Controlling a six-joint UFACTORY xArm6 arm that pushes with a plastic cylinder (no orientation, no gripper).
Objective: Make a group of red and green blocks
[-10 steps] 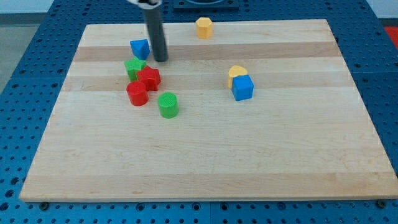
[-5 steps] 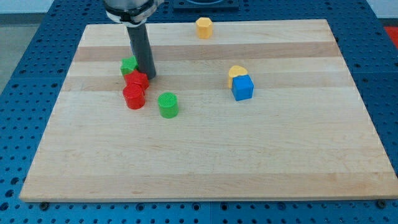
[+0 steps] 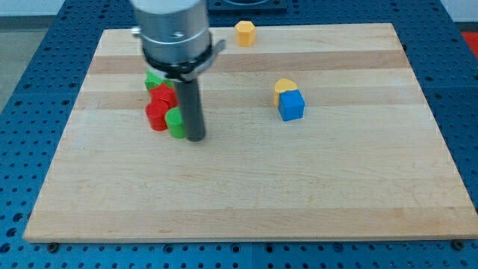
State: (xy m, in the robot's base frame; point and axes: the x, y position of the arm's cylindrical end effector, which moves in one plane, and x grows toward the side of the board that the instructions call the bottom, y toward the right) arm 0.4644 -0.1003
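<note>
My tip (image 3: 196,138) on the surface (image 3: 299,179), touching right side of green cylinder (image 3: 175,123). Red cylinder (image 3: 156,116) just left of it, second red block (image 3: 163,97) and green block (image 3: 153,81) behind, all clustered. Yellow (image 3: 283,87) and blue cube (image 3: 292,105) pair well right; yellow block (image 3: 245,33) at far edge.

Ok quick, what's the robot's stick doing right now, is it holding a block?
my tip: a plain rod, holding nothing, down on the board against the right side of the green cylinder.
</note>
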